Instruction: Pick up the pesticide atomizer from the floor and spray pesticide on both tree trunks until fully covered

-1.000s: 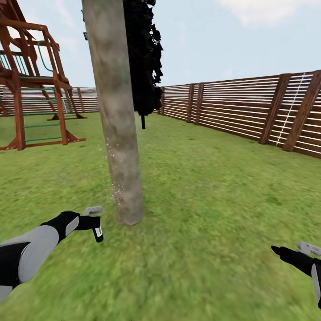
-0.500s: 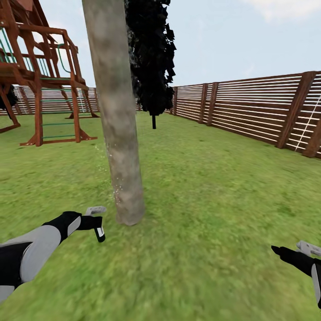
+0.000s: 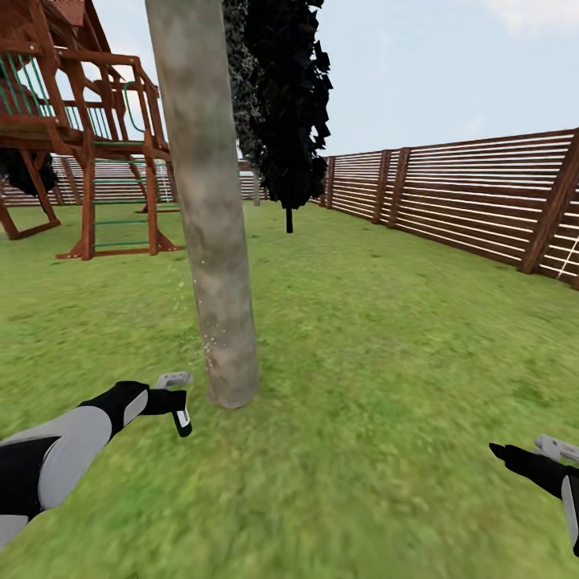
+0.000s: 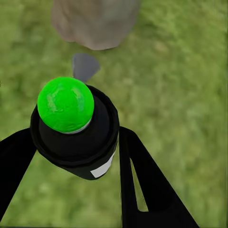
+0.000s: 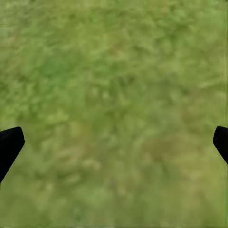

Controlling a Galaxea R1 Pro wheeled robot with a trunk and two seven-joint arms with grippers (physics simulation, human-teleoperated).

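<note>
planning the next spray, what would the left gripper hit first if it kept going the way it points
Probably the base of the tree trunk, just ahead of the left gripper and the sprayer it holds; grass lies between.

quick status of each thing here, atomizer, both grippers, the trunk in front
pesticide atomizer: off the grass, clamped in the left gripper, green-domed end facing the wrist camera
left gripper: jaws shut on the atomizer, low beside the trunk's base
right gripper: jaws spread wide, holding nothing, over bare grass
tree trunk: upright, a thin scatter of white pesticide specks on its lower left side, the rest bare bark
</note>
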